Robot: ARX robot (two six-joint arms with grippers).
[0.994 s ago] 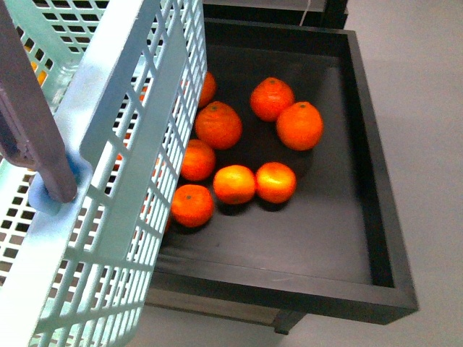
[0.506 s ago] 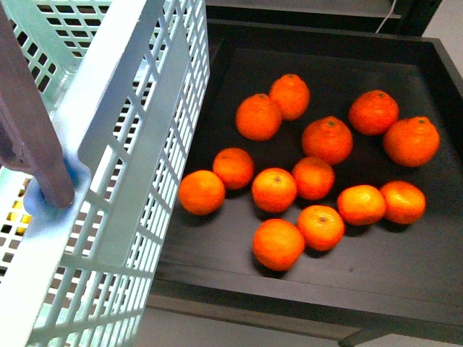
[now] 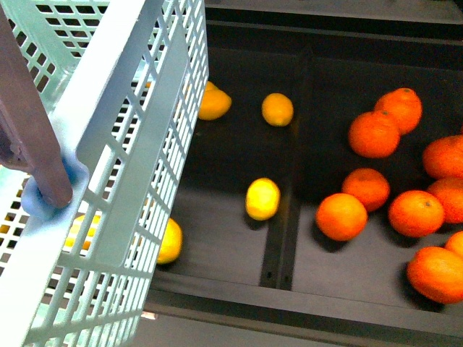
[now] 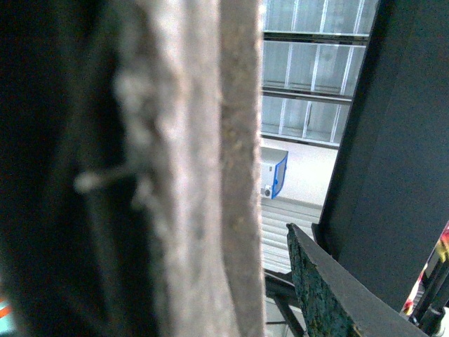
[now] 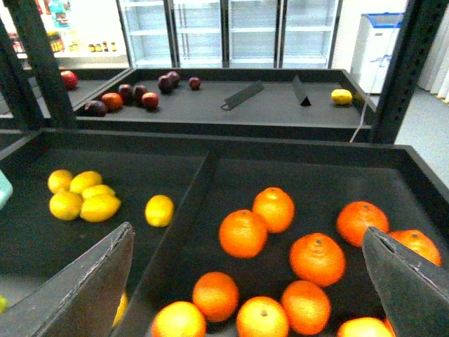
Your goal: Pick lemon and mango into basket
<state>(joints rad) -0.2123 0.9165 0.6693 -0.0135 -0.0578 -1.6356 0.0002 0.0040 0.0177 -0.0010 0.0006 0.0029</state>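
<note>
Gaping wide, the right claw (image 5: 247, 232) hovers over a black tray (image 3: 289, 303), its two fingers (image 5: 91, 281) far apart and holding nothing. Oranges (image 5: 317, 258) lie straight ahead of it, in the gap between the fingers. The lemon (image 5: 159, 210) sits alone inside that gap, near the finger on the basket side and just across the divider (image 5: 184, 210) from the oranges. More lemons (image 5: 77, 196) huddle further out the same way.

The basket (image 3: 137, 94), teal and slotted, hangs tilted well off to that side of the right claw, brown handle (image 3: 32, 144) uppermost. Yellow shows through its lower slots; cannot tell whether it lies inside or behind.

Of the left claw (image 4: 266, 281) only one dark finger (image 4: 330, 295) shows. A blurred pale band (image 4: 203, 168) fills the lens beside it. Whether the claw is pinching or spread, I cannot tell.
</note>
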